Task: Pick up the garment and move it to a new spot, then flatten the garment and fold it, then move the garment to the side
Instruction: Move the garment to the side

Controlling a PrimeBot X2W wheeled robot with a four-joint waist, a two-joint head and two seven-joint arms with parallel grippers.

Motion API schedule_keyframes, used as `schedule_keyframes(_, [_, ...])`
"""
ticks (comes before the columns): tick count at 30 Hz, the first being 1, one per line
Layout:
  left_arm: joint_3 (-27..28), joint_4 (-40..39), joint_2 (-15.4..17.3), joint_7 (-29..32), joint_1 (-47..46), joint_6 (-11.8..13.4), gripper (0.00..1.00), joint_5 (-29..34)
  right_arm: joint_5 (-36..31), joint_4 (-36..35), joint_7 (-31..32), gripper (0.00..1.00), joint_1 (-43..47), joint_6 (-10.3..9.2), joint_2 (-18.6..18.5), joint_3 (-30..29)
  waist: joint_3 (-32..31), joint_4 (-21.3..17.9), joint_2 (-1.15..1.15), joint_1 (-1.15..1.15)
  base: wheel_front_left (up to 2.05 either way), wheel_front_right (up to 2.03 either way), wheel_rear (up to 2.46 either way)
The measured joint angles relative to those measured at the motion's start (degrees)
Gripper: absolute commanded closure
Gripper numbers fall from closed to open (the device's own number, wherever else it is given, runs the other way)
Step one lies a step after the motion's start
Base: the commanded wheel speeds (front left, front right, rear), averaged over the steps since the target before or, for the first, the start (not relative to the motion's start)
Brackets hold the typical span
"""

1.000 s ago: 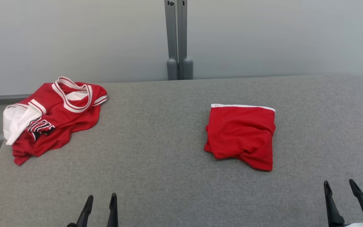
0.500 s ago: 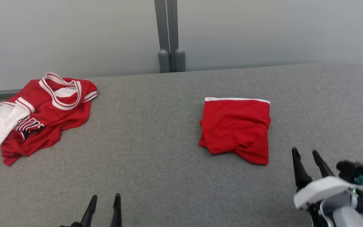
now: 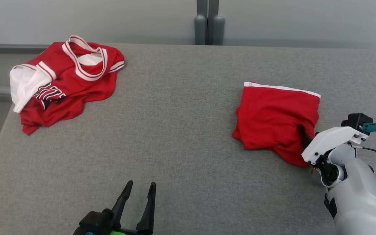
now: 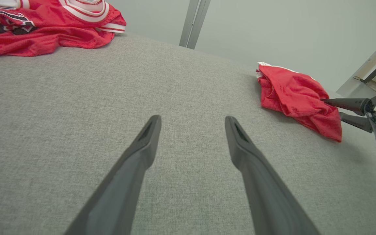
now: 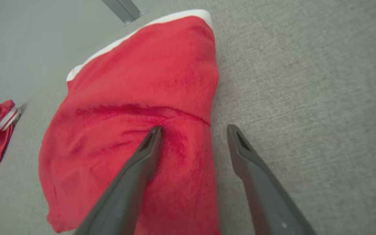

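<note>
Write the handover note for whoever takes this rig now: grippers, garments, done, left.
Left gripper: open, empty, over bare grey surface.
Right gripper: open, at the folded red garment's near edge, one finger over cloth, one beside it; nothing gripped.
Crumpled red jersey: far left of the surface.
Done: red garment looks folded.
Left: probably close on it and move it aside.

No word or number can be read. The crumpled red jersey (image 3: 67, 78) on the surface bears black letters (image 3: 48, 94) edged in white across its front. Folds hide most of them, and in the left wrist view they show as broken strokes, too creased to spell out.
</note>
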Motion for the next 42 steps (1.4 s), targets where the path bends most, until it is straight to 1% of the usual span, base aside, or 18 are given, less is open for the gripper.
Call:
schedule_keyframes(3, [0.4,0.0,0.0,0.0,-0.1,0.0,0.00,-0.4,-1.5,4.9,-0.2,0.00,-2.9,0.00,0.5,-2.0,1.8,1.3,0.00,0.00,0.00,0.00,0.00])
schedule_keyframes(4, [0.8,-0.2,0.0,0.0,-0.1,0.0,0.00,-0.4,-1.2,5.8,-0.1,0.74,-4.0,0.00,0.5,-2.0,2.4,1.6,0.00,0.00,0.00,0.00,0.00])
schedule_keyframes(5, [1.3,-0.4,0.0,0.0,-0.1,0.0,0.00,-0.5,-0.4,6.2,-0.1,1.00,-5.2,0.00,0.6,-1.9,3.0,1.8,0.00,0.00,0.00,0.00,0.00])
schedule_keyframes(8, [2.8,-1.5,0.0,0.0,-0.4,0.0,0.00,-0.8,1.7,6.1,0.7,1.00,-7.2,-0.01,0.8,0.7,4.5,1.5,0.00,0.00,0.00,0.00,0.00])
schedule_keyframes(11, [4.4,-3.5,0.0,0.0,-2.4,0.0,0.00,-1.1,1.8,3.7,2.8,1.00,-9.1,0.00,0.4,4.2,5.9,0.2,0.00,0.00,0.00,0.00,0.00])
schedule_keyframes(13, [4.5,-4.1,0.0,0.0,-3.6,0.0,0.00,-1.2,1.5,2.1,4.6,1.00,-10.0,0.08,-2.4,5.7,6.8,-1.0,0.00,0.00,0.00,0.00,0.00])
schedule_keyframes(16, [3.5,-4.2,0.0,0.0,-5.9,0.0,0.00,-0.7,-1.0,0.5,6.6,1.00,-10.7,0.05,-10.8,5.1,9.0,-3.0,0.00,0.00,0.00,0.00,0.00])
schedule_keyframes(17, [3.4,-4.4,-0.1,0.0,-8.2,0.0,0.00,-0.4,-3.7,0.0,7.7,1.00,-11.9,0.02,-16.1,2.6,11.1,-4.4,0.00,0.00,0.00,0.00,0.00])
schedule_keyframes(18, [3.3,-4.5,-0.1,0.0,-9.2,0.0,0.00,-0.2,-5.2,-0.1,8.7,1.00,-12.8,0.00,-18.3,1.5,12.3,-5.1,0.00,0.00,0.00,0.00,0.00])
schedule_keyframes(22, [3.2,-4.4,0.5,0.0,-10.9,0.0,0.00,0.4,-12.3,0.5,11.4,1.00,-16.4,0.02,-24.6,-4.5,16.9,-6.9,0.00,0.00,0.00,0.00,0.00])
schedule_keyframes(25, [3.4,-4.5,1.0,0.0,-11.3,0.0,0.00,0.5,-20.3,0.7,13.6,1.00,-18.5,0.01,-29.0,-10.4,20.5,-7.9,0.00,0.00,0.00,0.00,0.00])
schedule_keyframes(30, [4.2,-5.5,1.8,-0.2,-10.8,0.0,0.00,0.5,-32.0,-0.6,16.7,1.00,-18.9,0.01,-33.2,-16.2,24.5,-8.0,0.00,0.00,0.00,0.00,0.00])
schedule_keyframes(32, [4.5,-5.9,1.9,-0.2,-10.6,-0.1,0.00,0.5,-33.7,-0.8,17.3,1.00,-19.2,0.01,-33.3,-17.6,25.1,-7.6,0.00,0.01,0.00,0.00,0.00])
schedule_keyframes(34, [5.4,-6.2,2.2,-0.2,-10.1,-0.1,0.00,0.5,-37.5,-2.2,16.4,1.00,-20.0,0.01,-32.2,-17.9,25.5,-6.6,0.00,0.00,0.00,0.00,0.00])
schedule_keyframes(35, [5.5,-6.3,2.2,-0.2,-10.0,-0.1,0.00,0.5,-38.6,-2.7,15.9,0.84,-20.4,0.02,-31.9,-17.9,25.7,-6.5,0.00,0.01,0.00,0.00,0.00])
schedule_keyframes(36, [5.6,-6.4,2.2,-0.2,-10.0,-0.1,0.00,0.5,-39.6,-3.2,15.3,0.01,-20.6,0.02,-31.5,-18.0,25.8,-6.4,0.00,0.00,0.00,0.00,0.00])
schedule_keyframes(39, [6.1,-6.4,2.2,-0.2,-9.7,-0.1,0.00,0.5,-43.2,-3.5,15.4,0.00,-20.7,0.02,-30.2,-19.1,25.7,-6.7,0.00,0.00,0.00,0.00,0.00])
schedule_keyframes(42, [6.7,-6.2,2.1,-0.2,-9.1,-0.1,0.00,0.6,-44.7,-3.7,16.1,0.00,-21.2,0.02,-28.8,-20.6,25.3,-7.3,0.00,0.00,0.00,0.00,0.00])
